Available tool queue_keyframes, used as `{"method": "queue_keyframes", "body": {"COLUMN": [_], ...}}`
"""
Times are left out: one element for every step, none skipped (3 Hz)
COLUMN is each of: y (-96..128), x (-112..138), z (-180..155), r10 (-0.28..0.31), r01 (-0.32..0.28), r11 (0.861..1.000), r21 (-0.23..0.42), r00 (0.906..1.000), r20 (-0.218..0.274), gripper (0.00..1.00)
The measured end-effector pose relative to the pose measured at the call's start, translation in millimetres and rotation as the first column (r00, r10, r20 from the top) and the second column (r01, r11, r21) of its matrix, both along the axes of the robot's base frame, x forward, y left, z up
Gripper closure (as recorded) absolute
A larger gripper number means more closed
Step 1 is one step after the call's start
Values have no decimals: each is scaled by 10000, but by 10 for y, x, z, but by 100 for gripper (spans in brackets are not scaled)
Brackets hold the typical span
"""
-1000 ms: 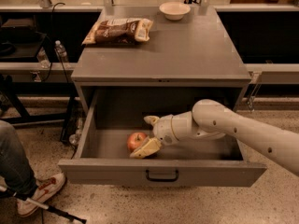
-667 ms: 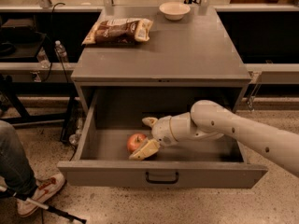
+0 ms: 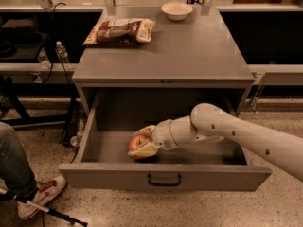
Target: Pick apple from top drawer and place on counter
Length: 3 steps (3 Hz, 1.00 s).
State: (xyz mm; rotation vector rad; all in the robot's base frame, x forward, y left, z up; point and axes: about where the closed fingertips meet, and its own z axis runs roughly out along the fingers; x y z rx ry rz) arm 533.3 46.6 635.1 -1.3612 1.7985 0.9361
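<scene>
The top drawer of the grey cabinet is pulled wide open, with its black handle at the front centre. The red and yellowish apple lies on the drawer floor, left of centre. My gripper reaches in from the right and its pale fingers sit on both sides of the apple, one behind it and one in front. The apple still rests low in the drawer. The counter is the flat grey top above the drawer.
A brown snack bag lies at the counter's back left. A white bowl stands at its back centre. A person's leg and red-and-white shoe are at the lower left. A water bottle stands left of the cabinet.
My gripper has shifted slightly left around the apple. The apple and drawer stay where they were.
</scene>
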Motion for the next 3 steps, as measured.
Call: {"method": "queue_keyframes", "body": {"y": [8,-52,-209], "x": [-11,10,88], "z": [-15,28,195], "r10": [25,-37,-220], "r01": [-24,37,204], "r11": [10000,9997,9972], "r21": [68,259,714], "r00": [10000,10000,9995], "r20": [-62,-10,228], "gripper": [69,98,100]}}
